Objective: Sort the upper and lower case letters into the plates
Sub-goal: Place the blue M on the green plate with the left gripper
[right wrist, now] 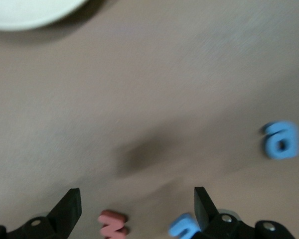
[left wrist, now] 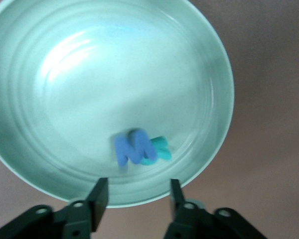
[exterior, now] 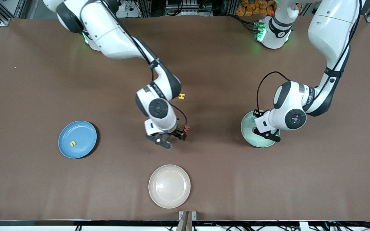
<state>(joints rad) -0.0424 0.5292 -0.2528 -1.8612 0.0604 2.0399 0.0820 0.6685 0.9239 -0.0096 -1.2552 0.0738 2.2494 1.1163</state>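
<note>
- Where the left gripper [left wrist: 135, 191] hangs over the mint green plate [exterior: 248, 136], we see its fingers parted with nothing between them; its wrist view shows a blue letter [left wrist: 132, 148] and a teal letter [left wrist: 157, 151] touching each other in the plate, near its rim.
- From the front the left arm's hand covers most of that plate, so only a bit of the teal letter shows there.
- Over the middle of the bench, the right gripper [exterior: 169, 140] has its fingers spread wide and empty.
- Its wrist view shows a red letter [right wrist: 112, 225] between the fingers on the brown bench, a blue letter "a" [right wrist: 280, 140] well off to one side, and another blue one [right wrist: 185, 227] partly hidden by a finger.
- Only the red letter appears in the front view, just beside the gripper.
- A yellow H [exterior: 181, 96] lies nearer the arms' bases.
- Toward the right arm's end, the sky blue plate [exterior: 83, 130] holds a yellow lower case letter [exterior: 73, 144].
- A cream plate [exterior: 169, 186] sits by the bench's front edge.
</note>
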